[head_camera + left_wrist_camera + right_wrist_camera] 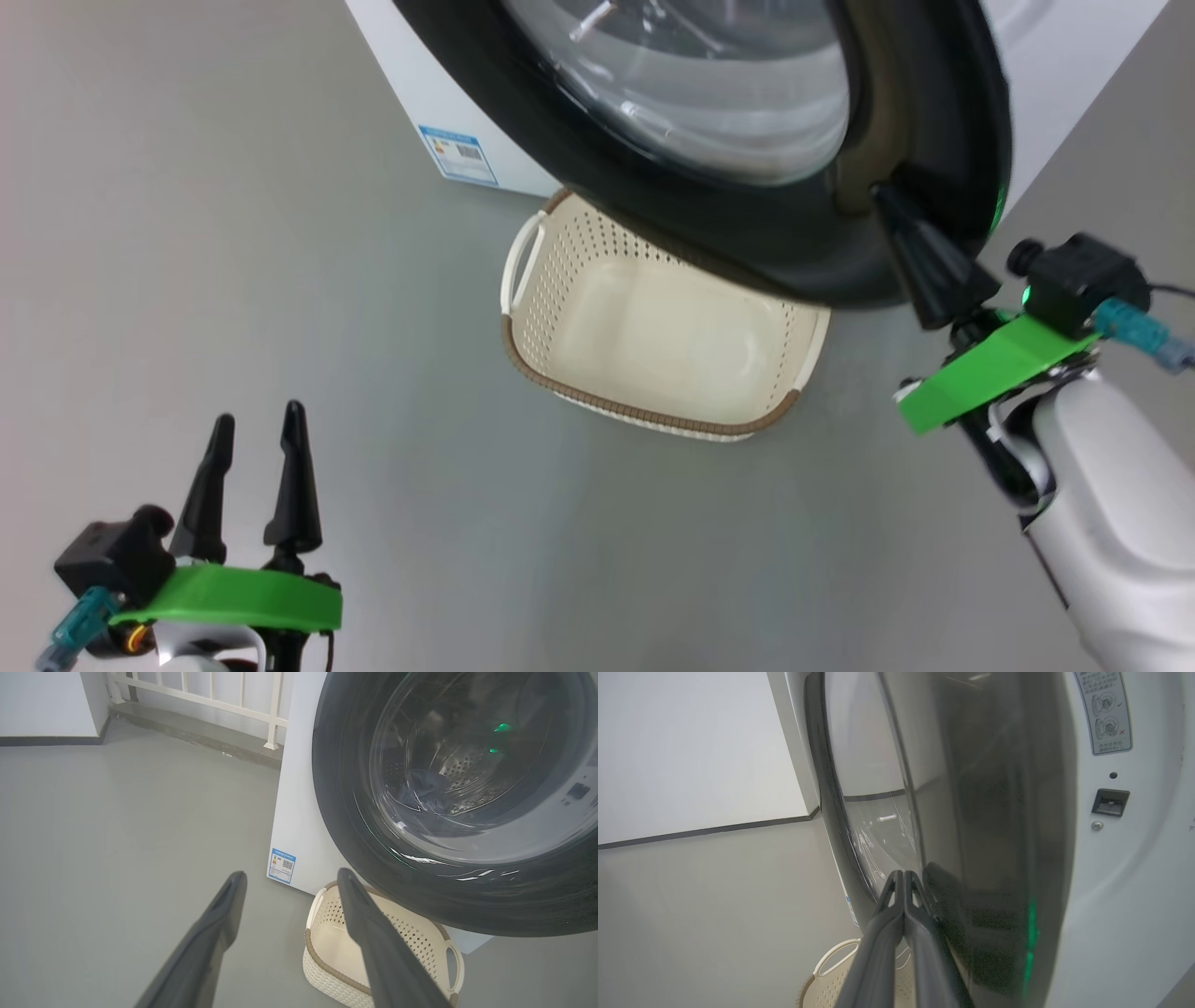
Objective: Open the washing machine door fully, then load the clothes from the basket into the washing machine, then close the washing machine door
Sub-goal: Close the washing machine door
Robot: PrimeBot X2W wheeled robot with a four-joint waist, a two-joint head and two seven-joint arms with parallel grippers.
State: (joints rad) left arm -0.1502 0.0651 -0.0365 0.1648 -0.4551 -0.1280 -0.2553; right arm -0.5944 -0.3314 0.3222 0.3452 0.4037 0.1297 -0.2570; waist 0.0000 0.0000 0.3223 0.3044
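Observation:
The washing machine [439, 93] is white, and its black-rimmed glass door [747, 233] stands partly open, away from the front panel. My right gripper [882, 194] is shut, holding nothing, with its tips [903, 875] pressed against the door's glossy rim [994, 858]. Under the door, the cream basket [569, 271] sits on the floor with nothing in it. Through the glass, dark bluish clothes [427, 788] lie in the steel drum. At the lower left, my left gripper [259, 415] hangs open and empty, pointing forward with its fingertips [290, 873] wide apart.
A blue label [457, 156] marks the machine's lower corner. The latch socket [1110, 801] on the front panel is uncovered. A white railing [210, 690] and a wall with dark skirting [46, 741] stand behind. Grey floor [187, 280] stretches to the left.

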